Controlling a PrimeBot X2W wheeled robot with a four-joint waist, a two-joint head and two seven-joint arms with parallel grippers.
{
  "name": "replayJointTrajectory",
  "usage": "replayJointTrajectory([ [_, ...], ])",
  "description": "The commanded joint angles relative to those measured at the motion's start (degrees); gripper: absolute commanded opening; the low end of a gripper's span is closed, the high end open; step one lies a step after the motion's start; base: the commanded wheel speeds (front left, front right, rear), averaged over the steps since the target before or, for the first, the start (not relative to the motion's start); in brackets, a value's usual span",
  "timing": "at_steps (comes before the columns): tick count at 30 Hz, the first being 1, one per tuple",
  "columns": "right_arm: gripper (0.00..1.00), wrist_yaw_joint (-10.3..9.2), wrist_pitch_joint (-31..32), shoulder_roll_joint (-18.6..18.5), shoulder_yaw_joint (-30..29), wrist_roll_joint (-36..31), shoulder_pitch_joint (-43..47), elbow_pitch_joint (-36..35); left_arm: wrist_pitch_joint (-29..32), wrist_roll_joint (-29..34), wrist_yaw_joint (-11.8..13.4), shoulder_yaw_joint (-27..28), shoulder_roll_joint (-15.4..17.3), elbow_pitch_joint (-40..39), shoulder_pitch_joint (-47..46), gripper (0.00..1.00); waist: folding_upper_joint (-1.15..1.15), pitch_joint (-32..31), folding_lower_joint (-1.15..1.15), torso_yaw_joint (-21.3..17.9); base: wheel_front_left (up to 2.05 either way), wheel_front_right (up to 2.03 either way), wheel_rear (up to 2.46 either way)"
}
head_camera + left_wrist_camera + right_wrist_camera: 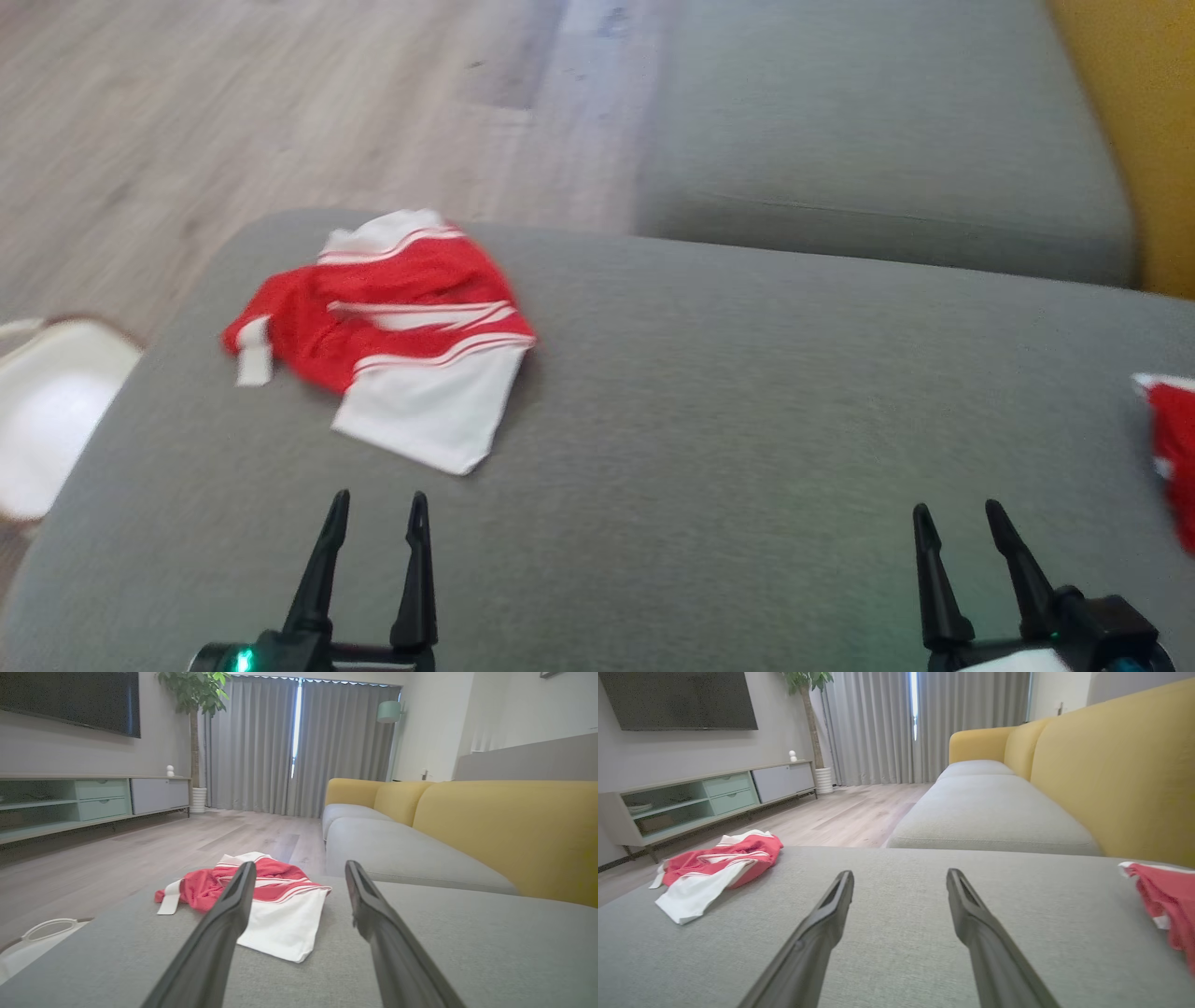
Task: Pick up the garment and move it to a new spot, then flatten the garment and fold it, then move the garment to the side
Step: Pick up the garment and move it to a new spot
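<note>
Well, the crumpled red-and-white striped garment (pixel 392 327) lies on the grey fabric sofa seat (pixel 747 392), near and ahead of the left hand (pixel 378 504), which like the right hand (pixel 957 511) is spread wide and empty.

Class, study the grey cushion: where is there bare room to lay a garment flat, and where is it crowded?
The widest bare patch is the middle of the grey cushion, bordered by the red and white garment on the left and a second red garment at the right edge. Crowded: its far left, under the first garment.
</note>
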Motion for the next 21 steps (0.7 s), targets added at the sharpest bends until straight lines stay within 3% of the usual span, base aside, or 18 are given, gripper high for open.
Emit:
replayJointTrajectory([
  [1, 1.00, 0.37, -0.63, -0.43, 1.34, 0.38, -2.58, -2.05, -0.31, 0.47, 0.19, 1.87, -0.22, -2.04, -3.03, 1.00, 0.00, 1.12, 0.00, 3.84, 0.00, 0.00, 0.00],
  [9, 1.00, 0.37, -0.63, -0.43, 2.17, 1.12, -3.71, -2.16, -0.31, 1.06, 0.59, 3.20, -0.22, -3.03, -3.14, 1.00, 0.00, 2.66, 0.00, 12.62, 0.00, 0.00, 0.00],
  [21, 1.00, 0.37, -0.63, -0.42, 3.34, -0.61, -6.93, -1.46, -0.31, 0.07, 2.47, 4.30, -0.22, -6.00, -3.11, 1.00, 0.00, 6.21, 0.00, 15.52, 0.00, 0.00, 0.00],
])
